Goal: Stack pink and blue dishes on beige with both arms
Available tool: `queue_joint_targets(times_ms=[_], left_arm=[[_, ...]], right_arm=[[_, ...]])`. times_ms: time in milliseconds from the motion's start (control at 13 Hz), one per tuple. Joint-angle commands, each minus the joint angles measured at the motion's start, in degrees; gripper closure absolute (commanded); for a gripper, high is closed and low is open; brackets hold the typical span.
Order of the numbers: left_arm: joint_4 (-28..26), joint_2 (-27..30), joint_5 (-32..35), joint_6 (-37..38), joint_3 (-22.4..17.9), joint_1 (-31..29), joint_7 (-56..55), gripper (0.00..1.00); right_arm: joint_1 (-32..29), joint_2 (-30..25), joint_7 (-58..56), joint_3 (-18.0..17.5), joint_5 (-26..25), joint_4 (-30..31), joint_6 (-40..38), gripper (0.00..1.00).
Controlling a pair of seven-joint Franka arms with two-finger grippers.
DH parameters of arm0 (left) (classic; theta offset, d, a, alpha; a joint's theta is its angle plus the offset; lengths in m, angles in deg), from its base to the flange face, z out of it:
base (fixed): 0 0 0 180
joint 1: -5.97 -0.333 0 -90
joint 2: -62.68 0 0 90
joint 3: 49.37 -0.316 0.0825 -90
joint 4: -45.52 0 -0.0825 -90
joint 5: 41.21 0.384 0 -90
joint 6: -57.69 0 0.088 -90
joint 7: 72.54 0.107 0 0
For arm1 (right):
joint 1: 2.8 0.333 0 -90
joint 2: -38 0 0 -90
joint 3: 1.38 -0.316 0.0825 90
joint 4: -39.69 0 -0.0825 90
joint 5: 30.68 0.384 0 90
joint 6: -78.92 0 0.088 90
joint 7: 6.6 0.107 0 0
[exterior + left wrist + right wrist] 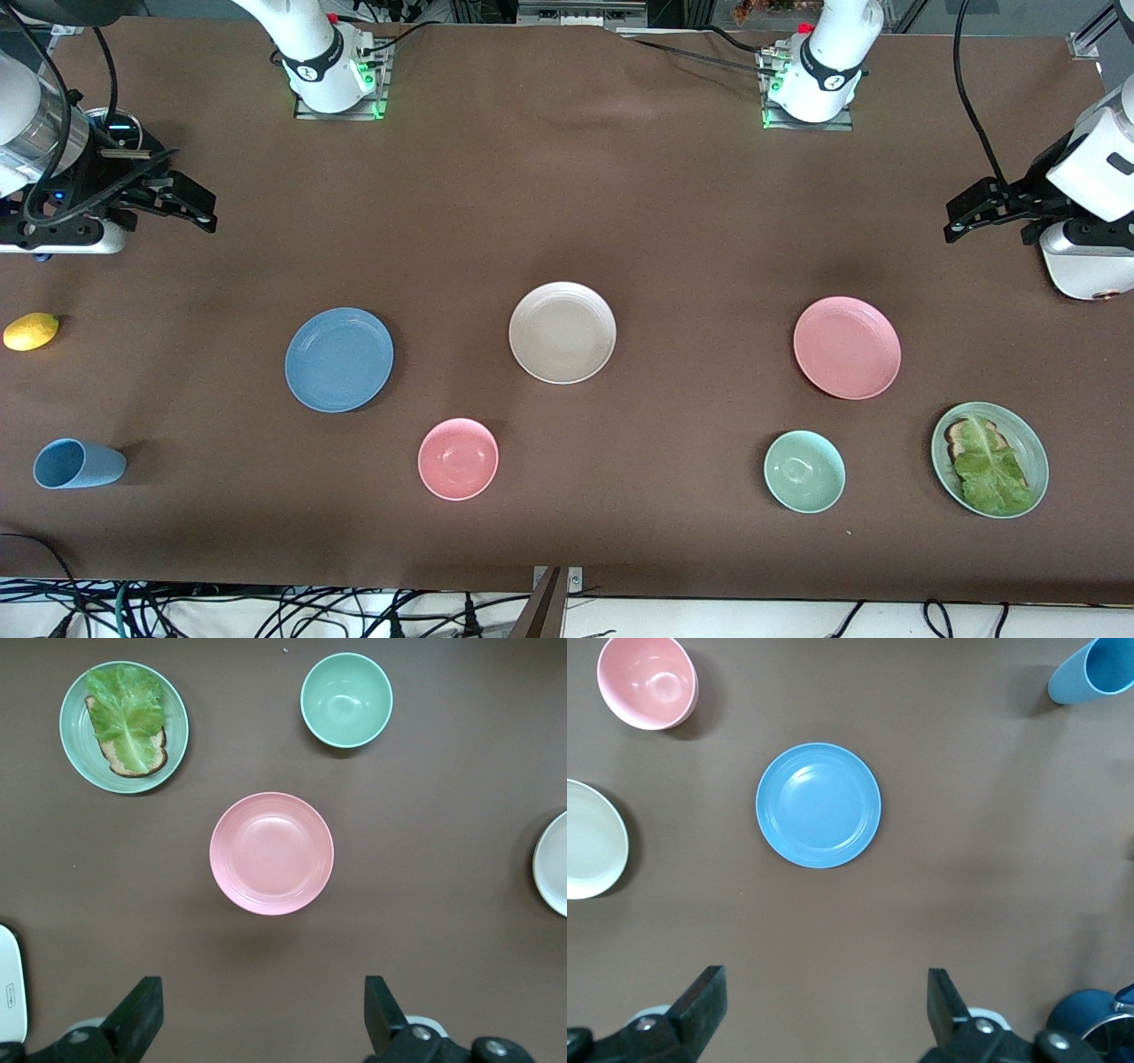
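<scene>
Above the desk (567, 177) ends, left claw (257, 1014) and right claw (819, 1010) hang wide open, empty; nothing stacked yet, so next each must descend onto pink plate (847, 347) and blue plate (338, 359) for beige (562, 332).

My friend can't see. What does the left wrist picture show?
A pink plate sits alone on the brown table, with the left gripper open above it. Around it are a mint bowl, a green plate holding lettuce on toast, and the beige plate's edge.
</scene>
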Motion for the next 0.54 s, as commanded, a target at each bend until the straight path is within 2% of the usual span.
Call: queue_joint_targets(times_ms=[0,460], left_arm=[[0.0,0.2,-0.1,-0.4,0.1,0.1,0.3,0.0],[0.0,0.2,-0.1,-0.4,0.1,0.1,0.3,0.0]], right_arm=[[0.3,-0.2,0.9,-0.1,-0.2,0.0,0.2,0.0],[0.3,0.0,0.3,0.0,-0.1,0.0,0.3,0.0]])
